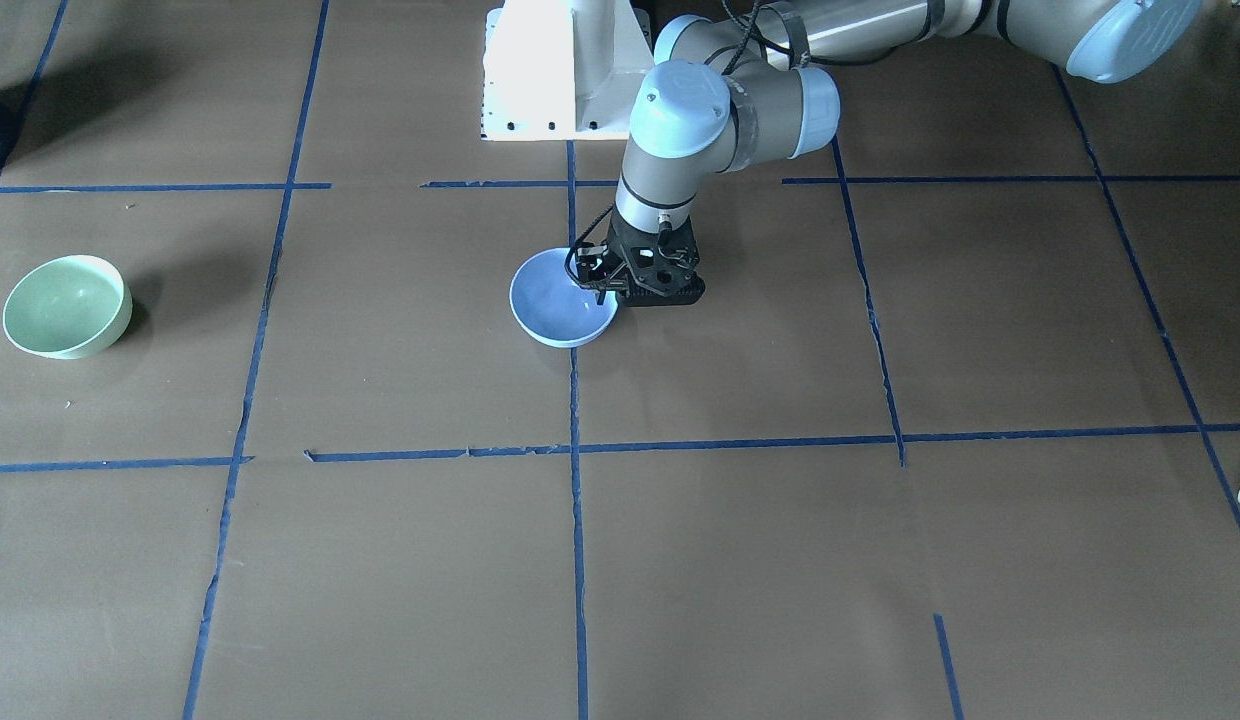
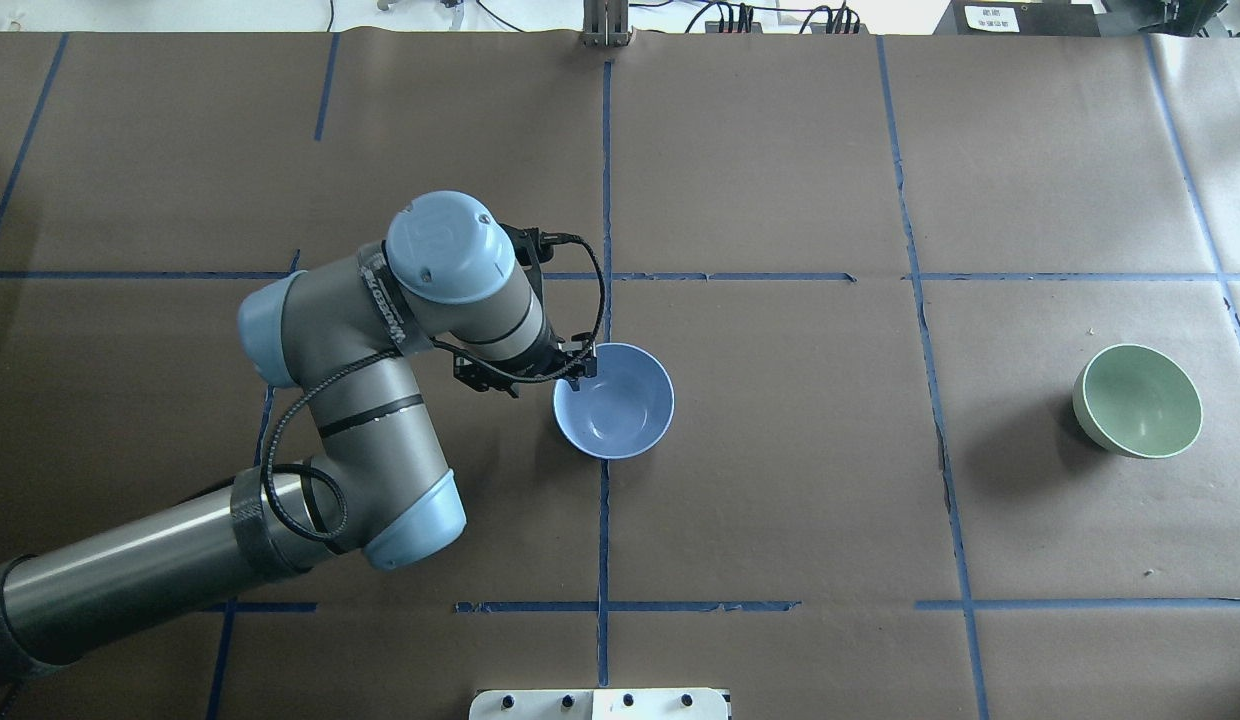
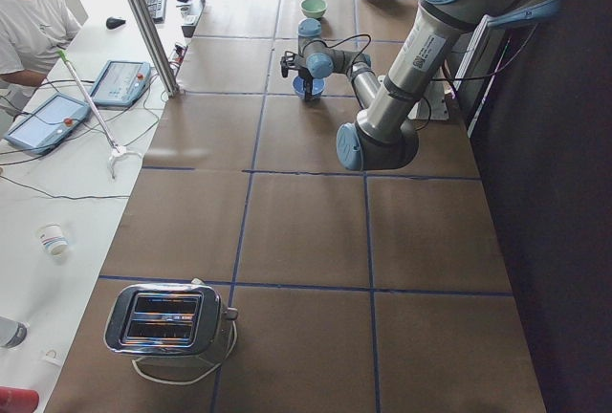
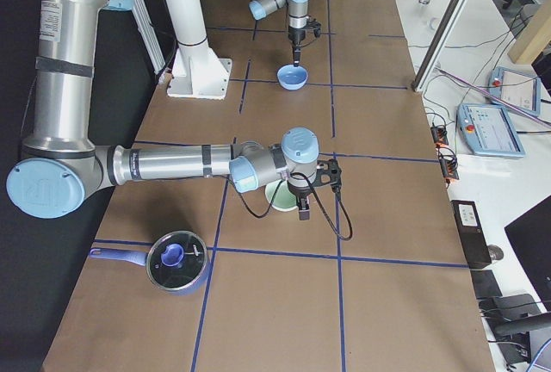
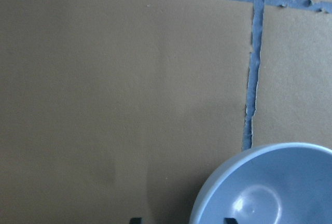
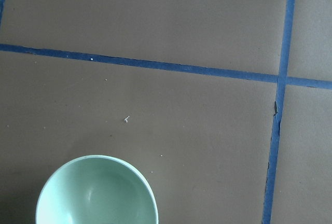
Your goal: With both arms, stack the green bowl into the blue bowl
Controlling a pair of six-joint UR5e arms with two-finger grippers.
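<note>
my left fingers (image 2: pixel 586 366) stand open astride the left rim of the blue bowl (image 2: pixel 613 400), mid-worktop. the green bowl (image 2: pixel 1140 400) lies well apart towards the worktop's right edge, nearest the right arm (image 4: pixel 172 164); whether that arm's fingers are open, i cannot tell.

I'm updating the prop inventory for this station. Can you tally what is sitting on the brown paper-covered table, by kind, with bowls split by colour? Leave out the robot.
Blue bowl: 1
Green bowl: 1
Toaster: 1
Lidded saucepan: 1
Total: 4
</note>
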